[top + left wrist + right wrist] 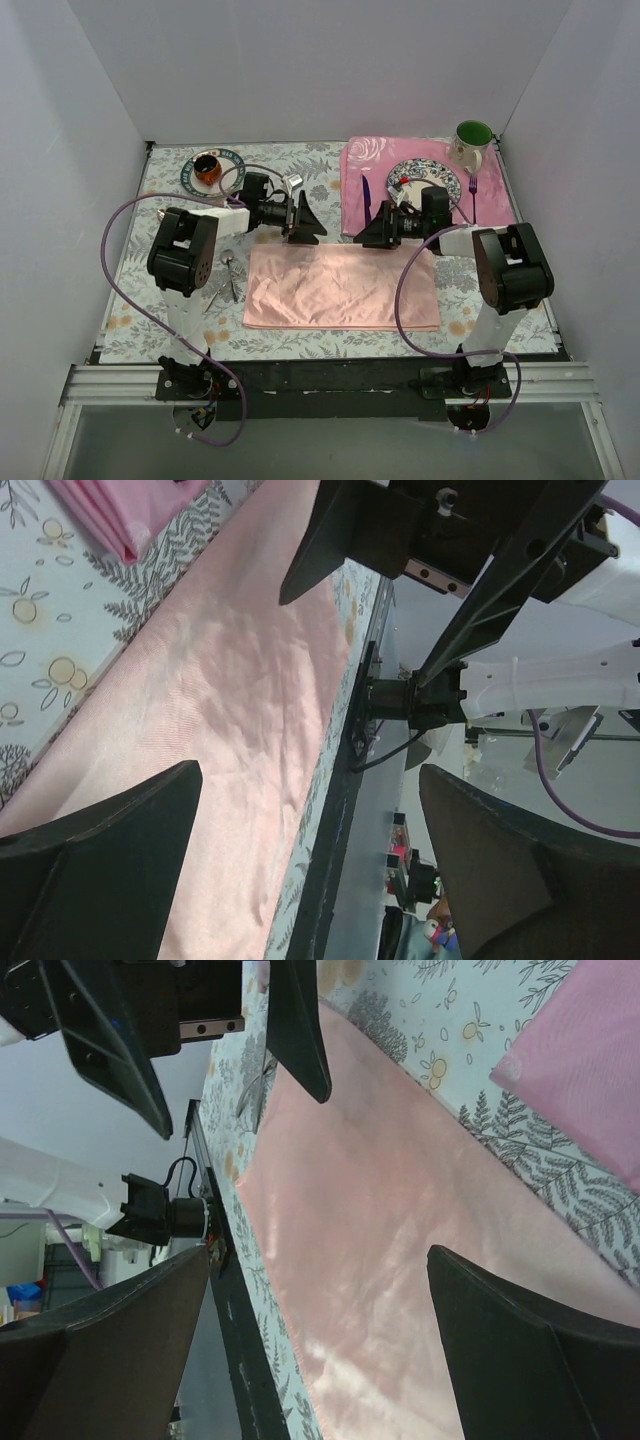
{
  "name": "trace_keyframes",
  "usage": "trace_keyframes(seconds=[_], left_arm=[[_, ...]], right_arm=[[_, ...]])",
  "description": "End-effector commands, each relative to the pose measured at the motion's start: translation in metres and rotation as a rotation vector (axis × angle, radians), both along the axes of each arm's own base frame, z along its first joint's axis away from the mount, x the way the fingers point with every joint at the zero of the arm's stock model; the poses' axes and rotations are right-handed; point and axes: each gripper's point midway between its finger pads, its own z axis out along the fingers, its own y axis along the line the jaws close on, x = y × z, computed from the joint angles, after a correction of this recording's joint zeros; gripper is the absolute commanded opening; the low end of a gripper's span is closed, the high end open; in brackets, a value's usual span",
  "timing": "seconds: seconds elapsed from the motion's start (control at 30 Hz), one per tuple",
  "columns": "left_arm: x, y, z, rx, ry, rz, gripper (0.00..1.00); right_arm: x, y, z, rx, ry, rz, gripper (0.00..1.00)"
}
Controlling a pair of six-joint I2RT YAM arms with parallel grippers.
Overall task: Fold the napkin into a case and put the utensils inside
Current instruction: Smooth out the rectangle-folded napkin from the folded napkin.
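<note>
The salmon-pink napkin (340,288) lies flat as a wide rectangle near the table's front; it also fills the left wrist view (230,730) and the right wrist view (400,1200). No case is in view. The silver utensils (228,275) lie left of the napkin on the floral cloth. My left gripper (305,222) (310,780) hovers over the napkin's far edge, open and empty. Facing it from the right, my right gripper (372,228) (318,1255) is open too, with nothing between its fingers. A small gap separates the two grippers.
A rose-patterned pink placemat (360,160) at the back right carries a patterned plate (440,185), a purple knife (365,200) and a purple fork (472,195). A green mug (472,140) stands on its back right corner. A saucer (190,180) with a brown cup sits back left.
</note>
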Motion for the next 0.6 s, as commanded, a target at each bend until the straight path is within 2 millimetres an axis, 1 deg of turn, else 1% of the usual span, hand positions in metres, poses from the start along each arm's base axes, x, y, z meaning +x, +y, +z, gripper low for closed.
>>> trace_keyframes(seconds=[0.0,0.03,0.07,0.1,0.17,0.23,0.27,0.3,0.33,0.4,0.43,0.5,0.53,0.57], left_arm=[[0.014,-0.013,0.009,-0.020,-0.037,0.008,0.90],[0.019,-0.014,0.002,-0.001,-0.018,0.034,0.89],[0.021,-0.015,0.000,0.002,-0.014,0.039,0.89],[0.021,-0.014,-0.006,0.010,0.004,0.043,0.88],[0.024,-0.013,-0.022,0.049,0.024,0.070,0.88],[0.024,-0.009,-0.032,0.078,0.054,0.084,0.88],[0.026,-0.003,-0.046,0.112,0.093,0.111,0.88],[0.026,0.001,-0.050,0.118,0.119,0.124,0.88],[0.031,0.012,-0.053,0.112,0.141,0.148,0.87],[0.030,0.023,-0.053,0.086,0.175,0.160,0.87],[0.031,0.029,-0.050,0.072,0.172,0.165,0.87],[0.035,0.043,-0.037,0.028,0.160,0.167,0.88],[0.038,0.051,-0.034,0.017,0.155,0.177,0.88],[0.035,0.056,-0.034,0.023,0.177,0.177,0.88]], right_arm=[[0.018,0.015,-0.002,0.016,-0.027,-0.004,0.99],[0.019,0.017,-0.004,0.023,-0.004,-0.011,0.99],[0.020,0.017,-0.011,0.024,0.021,-0.014,0.99],[0.021,0.018,-0.013,0.028,0.027,-0.019,0.99],[0.026,0.014,-0.023,0.009,0.030,-0.039,0.99],[0.027,0.009,-0.031,0.000,0.058,-0.053,0.99],[0.023,0.007,-0.038,-0.006,0.082,-0.056,0.99],[0.022,0.005,-0.040,-0.008,0.092,-0.060,0.99],[0.019,0.003,-0.044,-0.013,0.113,-0.063,0.99],[0.012,0.000,-0.053,-0.025,0.146,-0.065,0.99],[0.012,-0.002,-0.055,-0.027,0.152,-0.071,0.99],[0.008,-0.008,-0.064,-0.035,0.185,-0.086,0.99],[0.007,-0.009,-0.066,-0.037,0.194,-0.090,0.99],[0.007,-0.011,-0.069,-0.041,0.205,-0.098,0.99]])
